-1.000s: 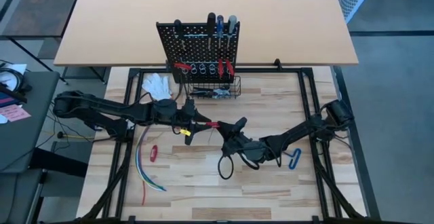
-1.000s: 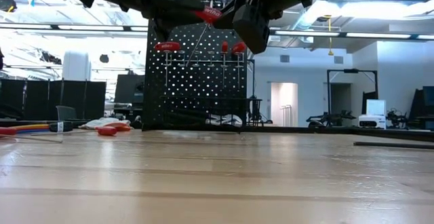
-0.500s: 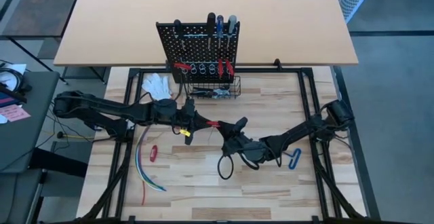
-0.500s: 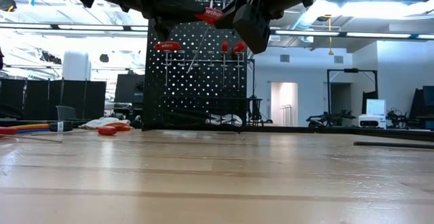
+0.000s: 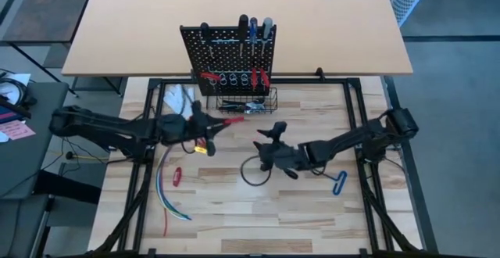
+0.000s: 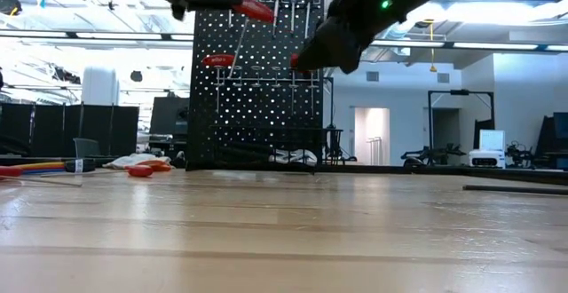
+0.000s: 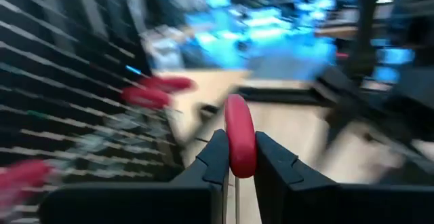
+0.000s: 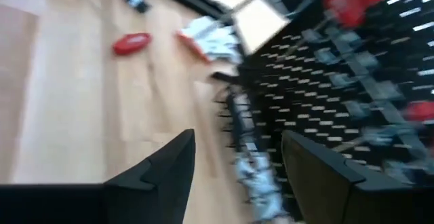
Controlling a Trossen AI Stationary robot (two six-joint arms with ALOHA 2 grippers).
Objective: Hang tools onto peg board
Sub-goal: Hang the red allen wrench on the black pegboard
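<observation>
The black peg board (image 5: 229, 51) stands upright at the table's far side, with screwdrivers (image 5: 254, 27) along its top, red-handled tools (image 5: 258, 77) on its rings and a wire basket (image 5: 248, 102) at its foot. In front of its left half my left gripper (image 5: 217, 123) is shut on a red-handled tool (image 5: 234, 120), high above the table in the low view (image 6: 255, 9). To the right of that, my right gripper (image 5: 272, 133) stands open in front of the basket, with nothing between its fingers (image 8: 169, 176). My left gripper pinches the tool's red handle (image 7: 241, 125) between its two fingers, coming level from the table's left. The handle's free end sticks out past the fingertips toward the right. The thin metal shaft (image 6: 232, 58) slants down below the handle, clear of the table.
A white glove (image 5: 180, 96) lies left of the basket. Coloured wires (image 5: 166, 188) and a small red tool (image 5: 177, 175) lie at the near left. A blue T-handled tool (image 5: 338, 182) lies at the right. A black cable loop (image 5: 251, 172) hangs under the right arm.
The red-handled tool has passed from my right gripper to my left. The right gripper has opened, let go and drawn back a little toward the far edge. The left gripper has carried the tool up, left and toward the peg board.
</observation>
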